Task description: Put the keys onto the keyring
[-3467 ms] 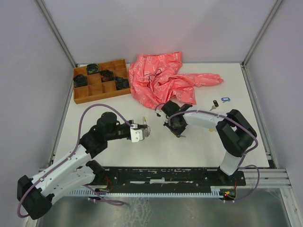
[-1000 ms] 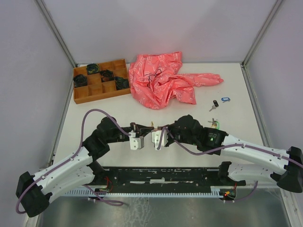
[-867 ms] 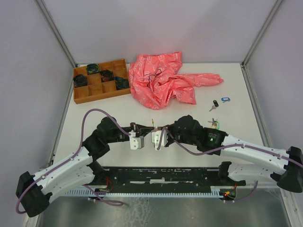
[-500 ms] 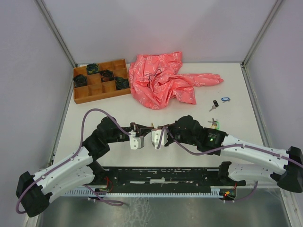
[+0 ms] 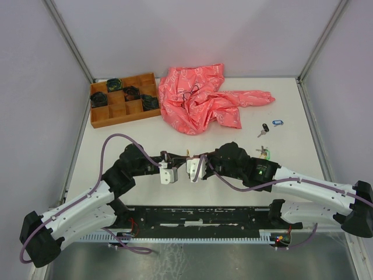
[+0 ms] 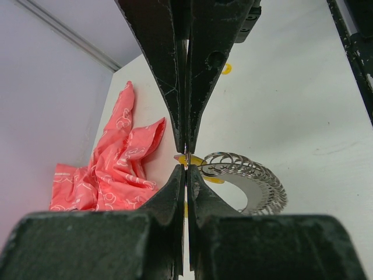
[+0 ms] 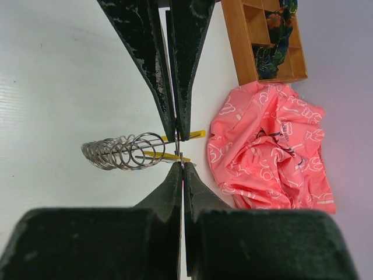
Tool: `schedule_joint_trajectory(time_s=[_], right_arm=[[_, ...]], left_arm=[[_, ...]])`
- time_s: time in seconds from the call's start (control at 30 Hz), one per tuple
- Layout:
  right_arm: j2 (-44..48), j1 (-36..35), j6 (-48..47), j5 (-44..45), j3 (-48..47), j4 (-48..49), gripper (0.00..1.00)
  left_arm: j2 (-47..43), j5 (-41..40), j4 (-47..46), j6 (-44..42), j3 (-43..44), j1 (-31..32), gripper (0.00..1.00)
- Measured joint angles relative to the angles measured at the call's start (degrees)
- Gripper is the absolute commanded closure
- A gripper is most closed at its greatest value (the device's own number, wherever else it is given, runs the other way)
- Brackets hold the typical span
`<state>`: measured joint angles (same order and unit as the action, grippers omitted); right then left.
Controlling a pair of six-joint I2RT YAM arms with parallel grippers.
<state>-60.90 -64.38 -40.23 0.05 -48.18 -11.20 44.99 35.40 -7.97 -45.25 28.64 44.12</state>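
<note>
The keyring (image 6: 245,175) (springy silver coils, yellow segment) was pinched toward six o'clock between the clamped, tip-to-tip left gripper (image 6: 186,166) and right gripper (image 7: 179,146).

The dark fingers (image 6: 166,76) are pressed tight together and pinch the keyring (image 6: 245,181) by its thin silver part, the silvery coils fanning out to the right of the tips. A crumpled pink cloth (image 6: 113,163) lies on the white desk (image 6: 291,105) at the left.
</note>
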Motion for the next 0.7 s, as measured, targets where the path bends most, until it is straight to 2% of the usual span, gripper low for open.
schedule_joint_trajectory(time_s=[0.7], right_arm=[[0.0, -0.02, 3.19, 1.68, 0.0, -0.22, 0.99]], left_arm=[[0.0, -1.92, -1.6, 1.99, 0.0, 0.0, 0.97]])
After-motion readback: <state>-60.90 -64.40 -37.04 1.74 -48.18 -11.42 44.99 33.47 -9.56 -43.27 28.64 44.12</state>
